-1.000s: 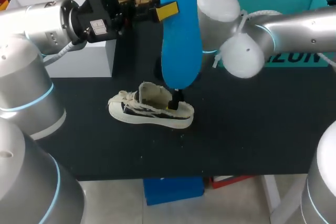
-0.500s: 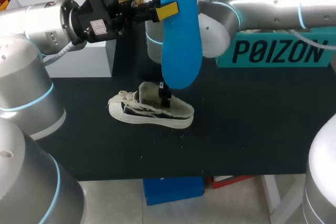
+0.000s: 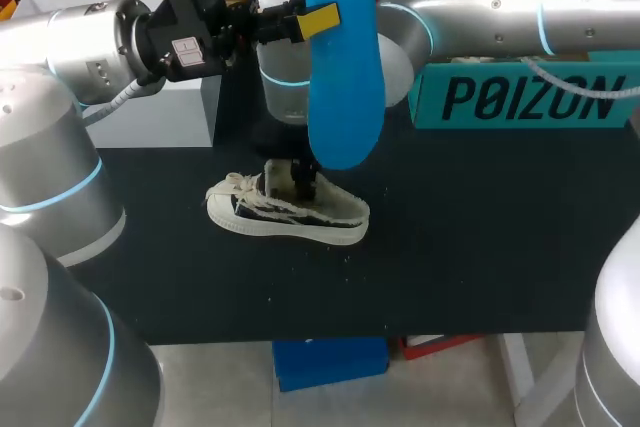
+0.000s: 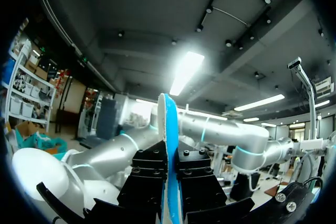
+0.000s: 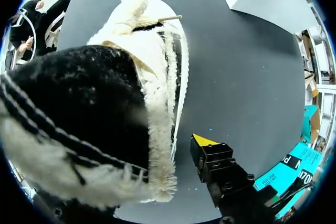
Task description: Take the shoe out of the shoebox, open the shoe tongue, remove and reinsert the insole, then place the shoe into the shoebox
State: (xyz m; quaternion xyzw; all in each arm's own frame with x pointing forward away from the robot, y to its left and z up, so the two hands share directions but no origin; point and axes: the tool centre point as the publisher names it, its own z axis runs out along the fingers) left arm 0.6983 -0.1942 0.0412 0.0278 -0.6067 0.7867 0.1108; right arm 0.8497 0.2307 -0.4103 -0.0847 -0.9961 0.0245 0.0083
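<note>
We log a black surface [image 3: 480,247] spanning mid-frame. Lying directly on it:
- a cream-and-black shoe [image 3: 285,212], left of centre, upright on its sole, toe to the left
- a teal shoebox [image 3: 520,97], upper right
- a white box [image 3: 150,117], upper left

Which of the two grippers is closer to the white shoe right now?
The right. The right gripper is down at the opening of the shoe on the table; the left gripper is well above it, shut on the upright blue insole.

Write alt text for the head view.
The left gripper holds a blue insole upright above a black table. Below it a white shoe rests on its sole, with the right gripper down at its opening. A teal shoebox stands behind.
</note>
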